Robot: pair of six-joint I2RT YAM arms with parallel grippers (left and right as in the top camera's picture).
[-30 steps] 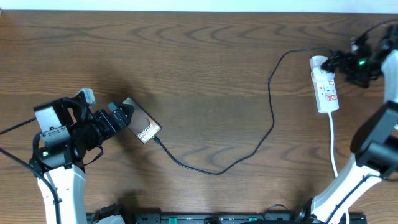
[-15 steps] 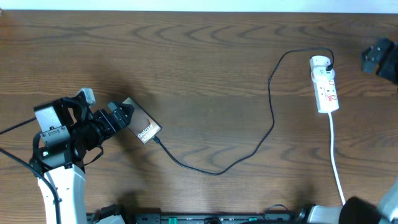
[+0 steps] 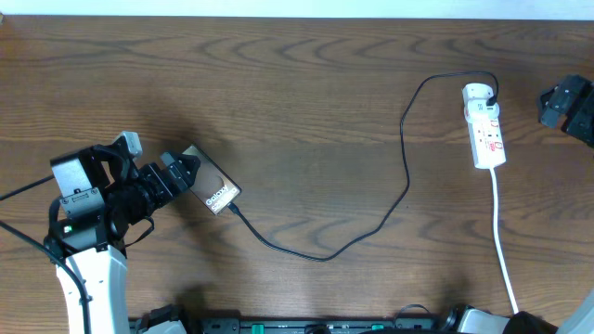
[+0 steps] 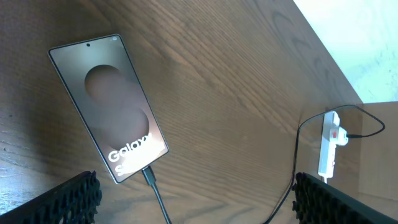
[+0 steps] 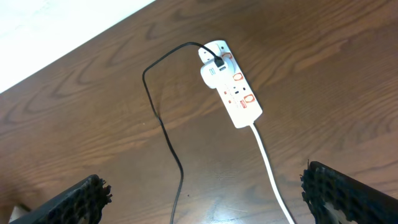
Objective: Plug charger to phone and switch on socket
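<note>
Both claws are slack and empty: the left claw [image 3: 179,173] sits with fingers spread at 9 o'clock of the phone [image 3: 212,182], just beside it, and the right claw [image 3: 564,100] hangs released at 3 o'clock of the socket [image 3: 484,125], apart from it. On the table [image 3: 297,74] the phone lies toward 8 o'clock and the socket toward 2 o'clock, with the charger [image 3: 406,176] looping between them. Plugging looks done, as I judge it: the connector tip [image 4: 148,176] meets the phone's lower edge, and a black plug [image 5: 217,61] sits at the socket's rounded end. What may be left is the switch (its red rockers are too small to read as on or off), so I cannot tell whether that step is finished. The left wrist view shows the tip seated and the white "Galaxy" lettering plainly. Only the right wrist view shows the red markings and plug up close. Overhead alone gives both claws' places at once.
</note>
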